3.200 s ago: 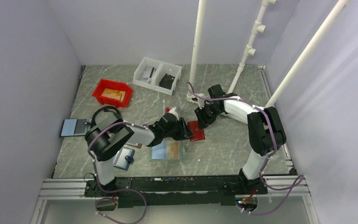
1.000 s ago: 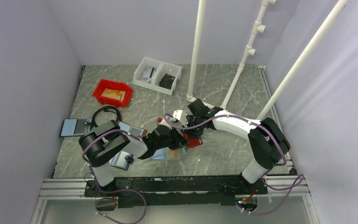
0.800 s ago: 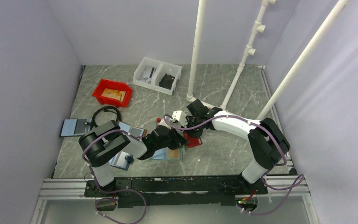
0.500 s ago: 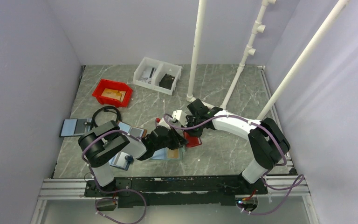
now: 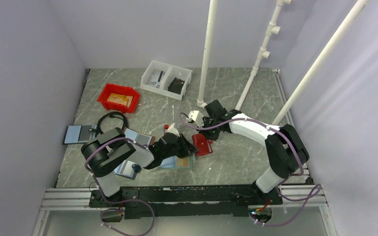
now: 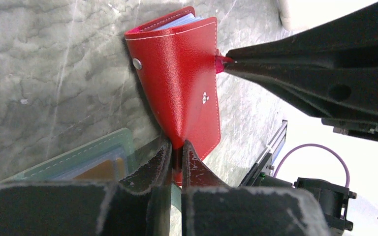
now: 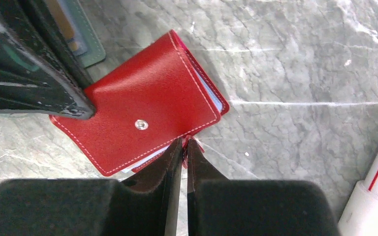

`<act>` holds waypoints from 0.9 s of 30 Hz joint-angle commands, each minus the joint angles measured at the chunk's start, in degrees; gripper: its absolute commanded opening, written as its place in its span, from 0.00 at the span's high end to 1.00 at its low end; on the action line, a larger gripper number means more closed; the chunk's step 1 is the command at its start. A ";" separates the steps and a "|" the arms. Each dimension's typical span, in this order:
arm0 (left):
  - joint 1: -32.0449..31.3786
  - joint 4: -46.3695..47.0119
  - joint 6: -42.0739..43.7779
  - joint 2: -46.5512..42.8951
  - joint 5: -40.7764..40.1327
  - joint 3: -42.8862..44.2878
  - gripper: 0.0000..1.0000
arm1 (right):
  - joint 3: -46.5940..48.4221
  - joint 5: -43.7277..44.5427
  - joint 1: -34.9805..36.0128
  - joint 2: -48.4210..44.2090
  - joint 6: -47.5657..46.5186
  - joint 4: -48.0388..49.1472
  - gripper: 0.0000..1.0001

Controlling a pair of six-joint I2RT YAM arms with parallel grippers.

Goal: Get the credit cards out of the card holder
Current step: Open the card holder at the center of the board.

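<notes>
The left gripper (image 6: 176,156) is pinching, nearly shut, one short end of the folded red card holder (image 6: 182,73) lying mid-table between the arms. On its long open edge, the right gripper (image 7: 183,147) is clamping the pink tab (image 6: 219,63), jaws almost together.

Card holder (image 5: 203,146) sits mid counter (image 5: 236,152), w/ left tool (image 6: 176,145) at its near-left edge and right tool (image 7: 183,142) at its far-right side. Another holder (image 5: 176,162) lies just left of it; open bin (image 5: 102,97) sits way back-left.
</notes>
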 commanded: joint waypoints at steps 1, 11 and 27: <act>-0.14 -0.16 0.87 -2.79 -0.46 -0.78 1.00 | 2.22 1.07 -0.87 -2.21 0.98 -0.28 1.00; 1.39 -2.33 3.50 -4.08 1.37 -0.23 1.00 | 2.84 5.98 -4.19 0.23 4.13 0.60 0.95; 3.80 -29.18 18.07 -16.80 -2.50 6.87 0.44 | 5.36 -1.38 -8.83 3.94 9.25 -2.23 0.64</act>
